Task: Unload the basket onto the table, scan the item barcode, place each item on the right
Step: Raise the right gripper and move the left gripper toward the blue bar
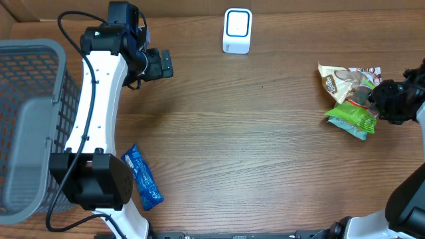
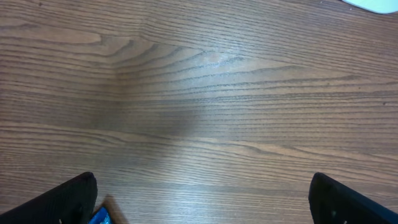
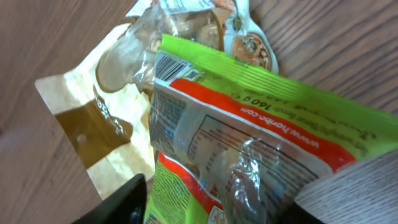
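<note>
**Scan already over: item back on the table at the right edge**

The scan itself looks done. The green packet [image 1: 352,118] lies on the table [image 1: 252,153] at the far right, partly over a beige snack packet [image 1: 342,79], and well apart from the white scanner [image 1: 237,30], which stands at the far edge near the middle.

The right gripper [image 1: 375,99] hangs right at the green packet. In its wrist view the two fingers [image 3: 124,202] stand apart at the bottom of the frame with the packet between them, so the claw is partly open and no grip shows. A barcode [image 3: 171,65] is visible on the upturned face of the packet, near its far left corner.

The left gripper [image 1: 163,64] is spread wide and holds nothing, over bare wood at the far left. A blue packet [image 1: 143,176] lies near the left arm's base, beside the grey basket [image 1: 26,99].

Still to do, by my reading: finish opening the right gripper, leave the green packet at the right and move the empty gripper away
</note>
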`<state>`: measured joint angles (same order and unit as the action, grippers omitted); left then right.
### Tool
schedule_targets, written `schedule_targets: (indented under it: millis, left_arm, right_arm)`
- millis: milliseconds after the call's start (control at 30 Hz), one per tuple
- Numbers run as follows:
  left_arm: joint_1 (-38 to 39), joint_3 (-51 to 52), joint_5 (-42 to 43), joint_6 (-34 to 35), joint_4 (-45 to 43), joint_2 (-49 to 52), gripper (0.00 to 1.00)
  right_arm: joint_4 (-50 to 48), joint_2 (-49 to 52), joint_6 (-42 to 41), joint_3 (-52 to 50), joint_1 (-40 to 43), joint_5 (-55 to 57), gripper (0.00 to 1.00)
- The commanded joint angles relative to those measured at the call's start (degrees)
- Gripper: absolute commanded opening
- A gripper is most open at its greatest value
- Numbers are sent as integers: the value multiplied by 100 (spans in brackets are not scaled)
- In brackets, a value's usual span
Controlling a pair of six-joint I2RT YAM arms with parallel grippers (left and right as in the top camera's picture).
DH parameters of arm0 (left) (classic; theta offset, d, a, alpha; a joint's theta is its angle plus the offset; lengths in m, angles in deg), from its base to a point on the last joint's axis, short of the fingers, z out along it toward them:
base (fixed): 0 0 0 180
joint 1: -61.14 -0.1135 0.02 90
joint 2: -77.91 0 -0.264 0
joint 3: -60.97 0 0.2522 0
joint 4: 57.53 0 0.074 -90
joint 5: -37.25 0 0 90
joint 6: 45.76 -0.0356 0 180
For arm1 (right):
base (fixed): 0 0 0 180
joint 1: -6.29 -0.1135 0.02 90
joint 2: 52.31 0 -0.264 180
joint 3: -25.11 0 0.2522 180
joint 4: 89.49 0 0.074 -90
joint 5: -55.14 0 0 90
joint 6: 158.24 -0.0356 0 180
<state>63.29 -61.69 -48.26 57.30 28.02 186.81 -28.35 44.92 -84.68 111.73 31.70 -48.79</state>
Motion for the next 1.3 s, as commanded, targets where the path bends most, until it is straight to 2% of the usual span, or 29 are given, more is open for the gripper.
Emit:
schedule_targets:
  millis: [0,267,400,567,800,1100,1267]
  left_arm:
    - [11,-70,39,-129,-7,15,100]
    - [11,-70,39,-127,-7,15,100]
    - [11,-70,39,-129,-7,15,100]
    - [11,-70,39,-129,-7,15,100]
    - [11,-70,39,-127,-7,15,100]
    - [11,-70,46,-122,-7,15,100]
    - [11,-92,455,55,79,11,100]
  right_arm:
    - [164,-269,-2,404,-50,-7,57]
    - [1510,-520,175,1947,-361,-2,76]
    - [2057,-525,192,2446,-557,-7,78]
    - [2284,-483,474,2385,-1139,-560,76]
    - [1759,-374,535,1633,-2651,-575,77]
    - [358,-269,444,627,-4535,-826,79]
    - [-289,-229,422,422,-5460,-824,79]
